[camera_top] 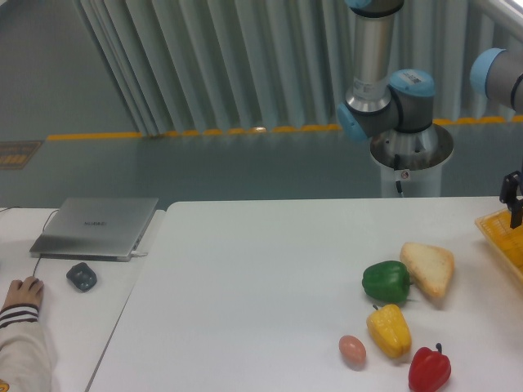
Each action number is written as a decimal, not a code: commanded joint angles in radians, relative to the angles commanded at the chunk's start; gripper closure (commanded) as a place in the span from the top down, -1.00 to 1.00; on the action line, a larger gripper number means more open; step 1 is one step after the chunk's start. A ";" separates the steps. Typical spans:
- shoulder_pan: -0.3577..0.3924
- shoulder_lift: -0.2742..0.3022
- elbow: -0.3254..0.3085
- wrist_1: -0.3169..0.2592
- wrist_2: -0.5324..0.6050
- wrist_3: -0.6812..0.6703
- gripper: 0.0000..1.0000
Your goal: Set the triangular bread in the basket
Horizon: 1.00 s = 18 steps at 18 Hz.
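Note:
The triangular bread (428, 268), a pale toast slice with a golden-brown crust, lies flat on the white table right of centre, touching the green pepper (386, 282). Only a corner of the yellow-orange basket (500, 235) shows, cut off by the right edge of the frame. My gripper (512, 198) hangs dark at the far right edge, just above the basket's near corner and well to the right of the bread. Nothing is visible in it, and its fingers are too small and cropped to tell whether they are open or shut.
A yellow pepper (390, 329), a red pepper (430, 369) and an egg (352, 350) lie in front of the bread. On a separate table at left are a closed laptop (96, 226), a small dark device (81, 276) and a person's hand (20, 292).

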 joint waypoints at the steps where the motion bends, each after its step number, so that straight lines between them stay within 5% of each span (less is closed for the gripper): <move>1: -0.002 0.000 -0.002 0.002 -0.002 0.002 1.00; 18: -0.021 -0.002 -0.049 0.049 -0.012 -0.009 1.00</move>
